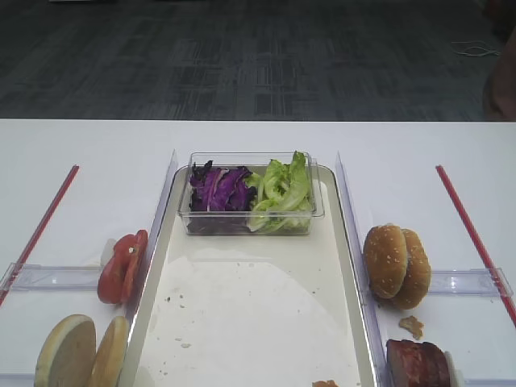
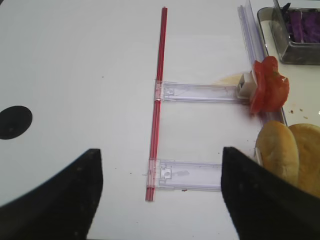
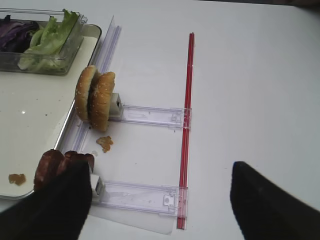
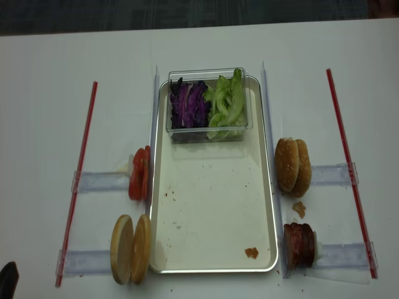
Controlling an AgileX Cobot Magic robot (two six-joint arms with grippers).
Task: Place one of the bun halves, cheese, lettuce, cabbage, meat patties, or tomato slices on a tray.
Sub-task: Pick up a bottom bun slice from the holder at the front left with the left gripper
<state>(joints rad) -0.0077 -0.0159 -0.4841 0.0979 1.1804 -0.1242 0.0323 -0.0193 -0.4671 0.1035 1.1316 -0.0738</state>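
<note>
The bun halves (image 4: 131, 248) are standing on edge, two of them side by side, just off the tray's (image 4: 212, 212) left rim near the table's front edge. Tomato slices (image 4: 139, 173) stand upright a bit farther back along that same rim. On the tray itself, up at its far end, there's a clear tub (image 4: 207, 104) with purple cabbage (image 4: 189, 103) on the left and lettuce (image 4: 227, 103) on the right. Rest of the tray just has a few crumbs on it. Over on the right rim, meat patties (image 4: 300, 244) sit near the front, with two sesame buns (image 4: 293, 167) on edge behind them. Red strips (image 4: 82, 168) run along both outer sides of the table. Left hand (image 2: 160, 195) is partly open over bare table, holding nothing. Right hand (image 3: 160, 200) is also apart, fingers either side of the view, nothing between them.
</note>
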